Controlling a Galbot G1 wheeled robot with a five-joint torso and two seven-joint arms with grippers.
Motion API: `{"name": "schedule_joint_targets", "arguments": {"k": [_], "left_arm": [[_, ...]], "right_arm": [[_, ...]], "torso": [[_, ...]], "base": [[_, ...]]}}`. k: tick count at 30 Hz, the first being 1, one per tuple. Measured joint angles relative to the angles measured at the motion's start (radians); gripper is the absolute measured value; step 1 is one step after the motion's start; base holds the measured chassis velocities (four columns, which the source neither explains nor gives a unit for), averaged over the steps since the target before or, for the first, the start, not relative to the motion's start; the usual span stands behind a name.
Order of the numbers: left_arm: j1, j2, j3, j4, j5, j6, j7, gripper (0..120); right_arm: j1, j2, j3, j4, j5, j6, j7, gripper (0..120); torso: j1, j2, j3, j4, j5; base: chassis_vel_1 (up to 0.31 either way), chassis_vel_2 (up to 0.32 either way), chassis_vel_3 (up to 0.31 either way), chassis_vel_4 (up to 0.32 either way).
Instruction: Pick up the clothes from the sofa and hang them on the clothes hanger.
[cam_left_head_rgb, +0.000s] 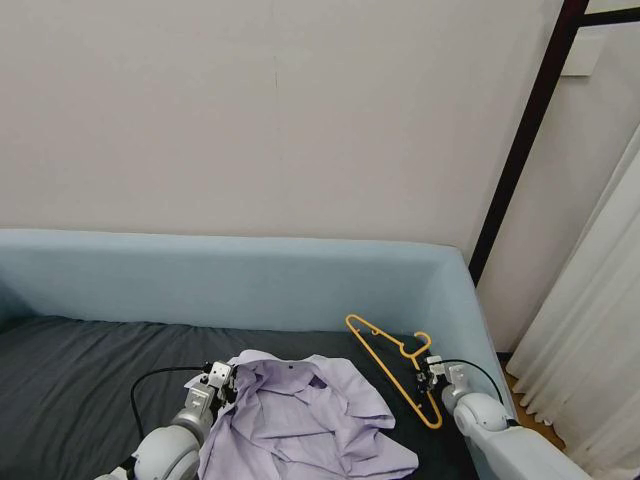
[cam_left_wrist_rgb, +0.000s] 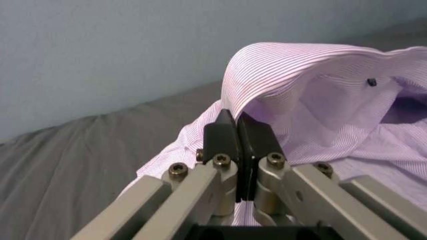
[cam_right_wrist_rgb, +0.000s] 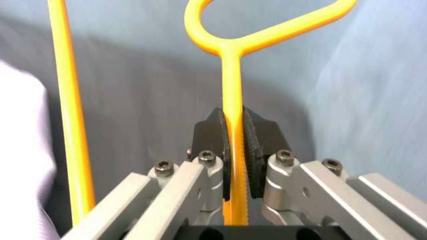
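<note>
A lilac striped shirt (cam_left_head_rgb: 305, 415) lies crumpled on the dark sofa seat (cam_left_head_rgb: 80, 365). My left gripper (cam_left_head_rgb: 222, 380) is at the shirt's left edge, shut on the collar; in the left wrist view the black pads (cam_left_wrist_rgb: 222, 135) pinch the striped collar fabric (cam_left_wrist_rgb: 293, 60). An orange clothes hanger (cam_left_head_rgb: 392, 365) is held tilted over the seat to the right of the shirt. My right gripper (cam_left_head_rgb: 430, 372) is shut on the hanger just below its hook; the right wrist view shows the pads (cam_right_wrist_rgb: 257, 137) clamped on the orange stem (cam_right_wrist_rgb: 231, 85).
The light blue sofa backrest (cam_left_head_rgb: 220, 280) runs behind, with its right arm (cam_left_head_rgb: 460, 310) close to my right gripper. A dark door frame (cam_left_head_rgb: 520, 140) and a white curtain (cam_left_head_rgb: 600, 330) stand at the right. The seat stretches left of the shirt.
</note>
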Motion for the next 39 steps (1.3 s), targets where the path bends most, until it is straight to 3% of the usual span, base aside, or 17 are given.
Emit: {"name": "schedule_joint_targets", "arguments": {"k": [5, 8, 9, 13, 23, 28, 39], "left_arm": [[-0.001, 0.016, -0.003, -0.011, -0.02, 0.005, -0.005, 0], [0.01, 0.034, -0.026, -0.03, -0.046, 0.01, -0.007, 0], [0.01, 0.034, -0.026, -0.03, -0.046, 0.01, -0.007, 0], [0.001, 0.049, -0.037, -0.047, -0.074, 0.02, -0.012, 0], [0.003, 0.091, -0.043, -0.096, -0.109, 0.034, -0.018, 0], [0.033, 0.117, -0.064, -0.147, -0.132, 0.045, -0.029, 0], [0.111, 0.124, -0.097, -0.217, -0.15, 0.068, -0.054, 0]], "right_arm": [[-0.066, -0.029, 0.021, 0.095, -0.146, 0.096, 0.038, 5], [-0.15, -0.042, 0.057, 0.164, -0.35, 0.192, 0.078, 5], [-0.15, -0.042, 0.057, 0.164, -0.35, 0.192, 0.078, 5], [-0.258, -0.065, 0.111, 0.234, -0.663, 0.318, 0.109, 5], [-0.411, -0.086, 0.181, 0.335, -1.036, 0.46, 0.189, 5], [-0.437, -0.075, 0.123, 0.349, -1.126, 0.485, 0.209, 5], [-0.329, 0.039, -0.056, 0.236, -1.103, 0.429, 0.227, 5]], "torso": [[0.0, 0.0, 0.0, -0.0004, 0.0], [0.0, 0.0, 0.0, 0.0001, 0.0001], [0.0, 0.0, 0.0, 0.0001, 0.0001], [0.0, 0.0, 0.0, -0.0004, 0.0], [0.0, 0.0, 0.0, -0.0001, 0.0], [0.0, 0.0, 0.0, -0.0002, 0.0], [0.0, 0.0, 0.0, 0.0, -0.0002]], "base": [[0.0, 0.0, 0.0, 0.0], [0.0, 0.0, 0.0, 0.0], [0.0, 0.0, 0.0, 0.0], [0.0, 0.0, 0.0, 0.0], [0.0, 0.0, 0.0, 0.0], [0.0, 0.0, 0.0, 0.0], [0.0, 0.0, 0.0, 0.0]]}}
